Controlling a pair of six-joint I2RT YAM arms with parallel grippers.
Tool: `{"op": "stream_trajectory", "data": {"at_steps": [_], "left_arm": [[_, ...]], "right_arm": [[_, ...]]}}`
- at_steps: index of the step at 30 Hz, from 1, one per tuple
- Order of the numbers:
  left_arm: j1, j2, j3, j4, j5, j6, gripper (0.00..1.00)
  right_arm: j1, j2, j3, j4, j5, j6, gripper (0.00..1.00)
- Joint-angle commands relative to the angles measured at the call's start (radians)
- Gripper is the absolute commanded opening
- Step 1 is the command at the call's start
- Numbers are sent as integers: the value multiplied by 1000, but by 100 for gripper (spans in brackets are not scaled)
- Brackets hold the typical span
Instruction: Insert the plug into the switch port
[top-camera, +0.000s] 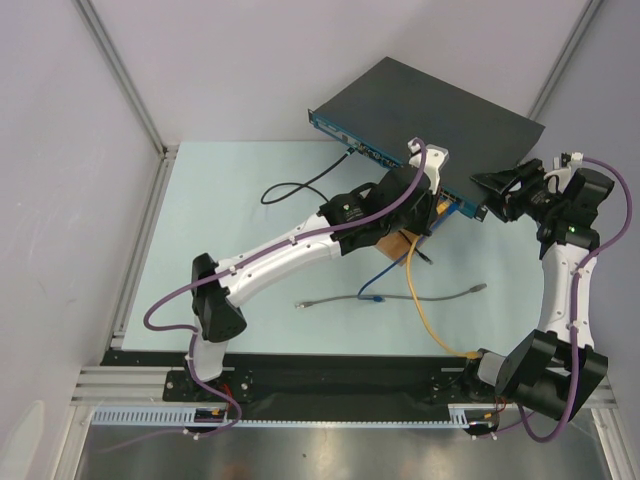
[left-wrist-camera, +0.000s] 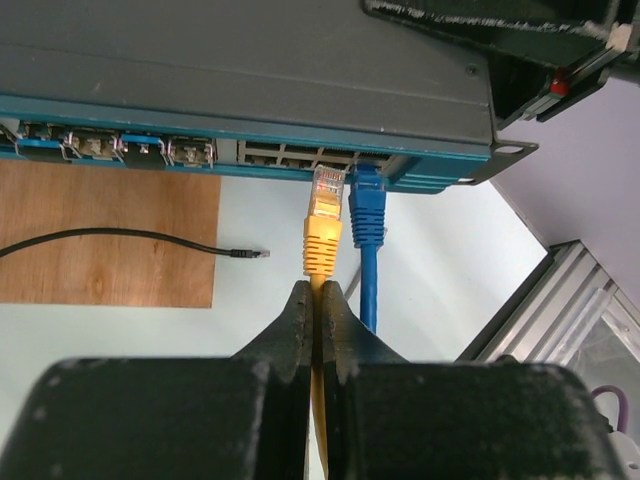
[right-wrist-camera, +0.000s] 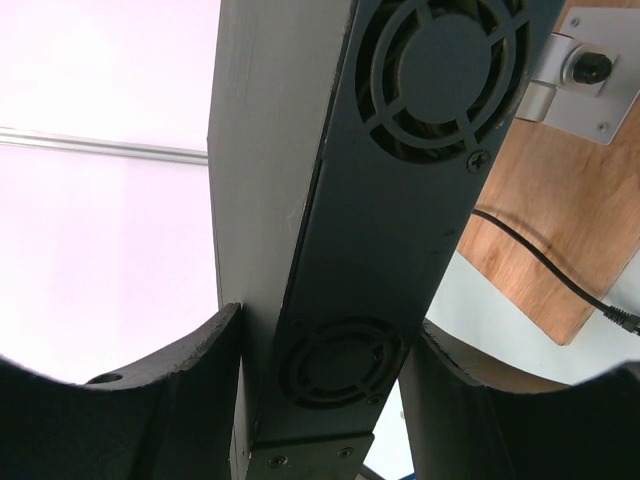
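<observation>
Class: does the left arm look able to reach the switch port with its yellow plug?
Probably yes: the left gripper holds the yellow plug just short of the switch, with nothing between.
</observation>
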Motion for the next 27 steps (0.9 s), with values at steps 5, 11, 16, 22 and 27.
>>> {"op": "stream_trajectory", "data": {"at_steps": [5, 11, 16, 22, 27], "left_arm": [[-9, -2, 60, 57, 40, -4, 0], [-9, 4, 42, 51, 51, -21, 0], [-1, 4, 20, 51, 51, -25, 0], [9, 16, 15, 52, 55, -30, 1], [18, 7, -4, 51, 52, -39, 0]], "right_arm": [[87, -7, -21, 66, -51, -84, 0], [87, -10, -21, 66, -57, -81, 0], [85, -10, -24, 63, -63, -80, 0], [78, -8, -35, 88, -80, -45, 0], [67, -13, -38, 102, -91, -37, 0]]}}
